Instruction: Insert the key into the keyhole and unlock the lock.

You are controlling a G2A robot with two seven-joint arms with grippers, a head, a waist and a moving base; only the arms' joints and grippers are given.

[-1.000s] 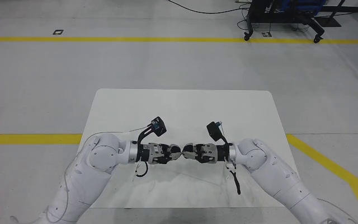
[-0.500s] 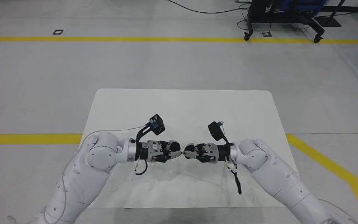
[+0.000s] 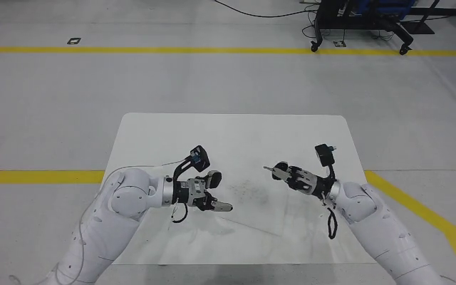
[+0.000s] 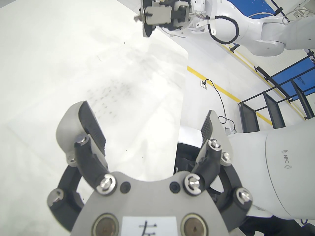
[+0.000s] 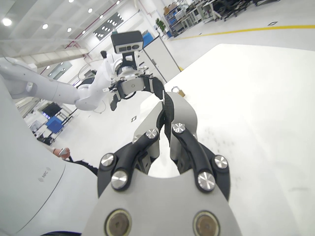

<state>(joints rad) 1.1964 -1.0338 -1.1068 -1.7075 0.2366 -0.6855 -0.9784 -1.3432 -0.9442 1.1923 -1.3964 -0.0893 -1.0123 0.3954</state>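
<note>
The left gripper [image 3: 218,192] hangs over the white, rounded-corner table [image 3: 235,135] with its two grey metal fingers spread wide and nothing between them. Its black ribbed rubber pads [image 4: 94,124] are bare.

The right gripper [image 3: 276,169] is held above the table, well apart from the left, with its fingers pressed together. In the left wrist view a small thin silver metal key [image 4: 136,18] pokes out from its tip, though it is too small there to be sure of its shape.

The right wrist view shows a small brass-bodied padlock [image 5: 178,91] with a silver curved shackle. It lies on the table near the edge, below the left gripper.

The tabletop is matte, with faint grey scuffs in the middle. Around it is a pale grey floor with yellow lines [image 3: 214,50].
</note>
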